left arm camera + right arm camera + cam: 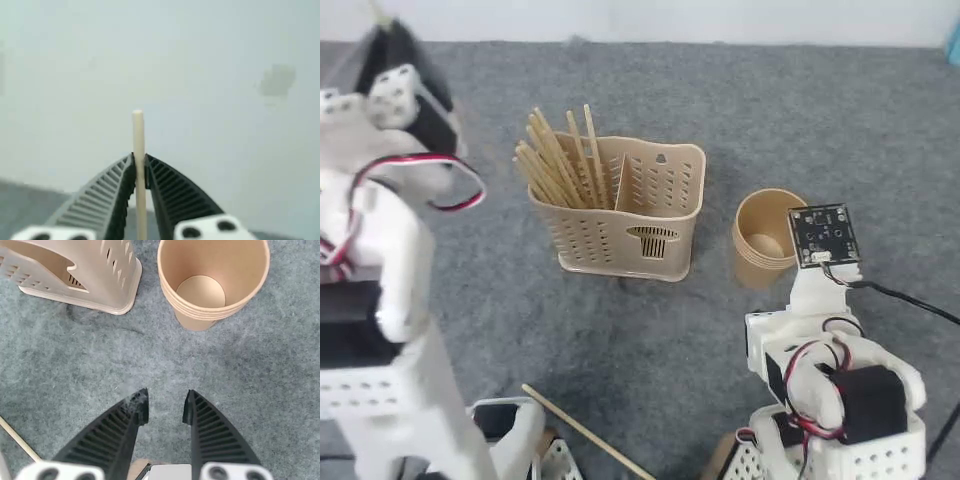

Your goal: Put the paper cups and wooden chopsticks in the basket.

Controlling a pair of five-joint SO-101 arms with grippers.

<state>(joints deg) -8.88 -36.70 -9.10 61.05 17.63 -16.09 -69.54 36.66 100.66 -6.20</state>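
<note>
Left pincer [139,159] was clamped on a chopstick [138,130]; right pincer [166,400] sat open, paper cups [215,290] just ahead, beside the basket [107,270].

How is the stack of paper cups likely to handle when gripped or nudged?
The paper cups look light and thin-walled, so a hard squeeze would probably dent them. Standing upright on a narrower base, they may tip if pushed near the rim. Nested, they might separate when lifted.
</note>
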